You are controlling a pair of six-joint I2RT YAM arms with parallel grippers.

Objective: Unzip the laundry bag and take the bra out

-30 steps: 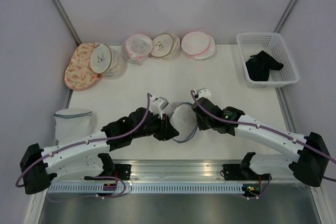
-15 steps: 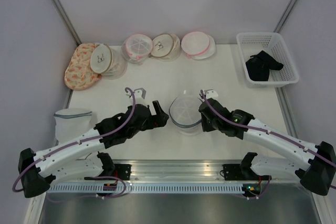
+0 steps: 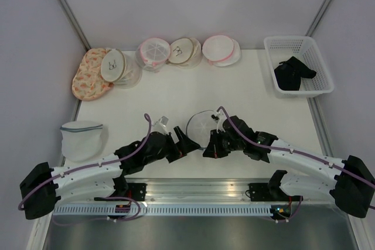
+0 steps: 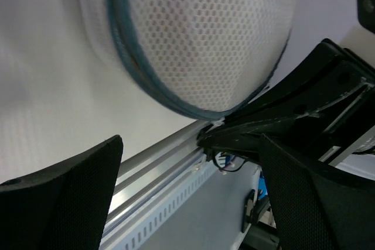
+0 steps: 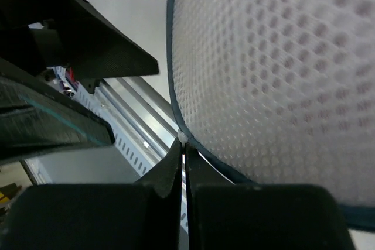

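Looking from above, see the left pincer and right pincer close together at the near side of the mesh bag on the table, likely to work the zip. Far back right, a white basket holding dark clothes.

From the left wrist: spread wide, holding nothing, maybe ready to steady the bag.

From the right wrist: squeezed tight on the bag's blue edge at a white bit, maybe the zip tab.

Can't tell if the bra is inside.

One overhead, two wrist close-ups of laundry bag
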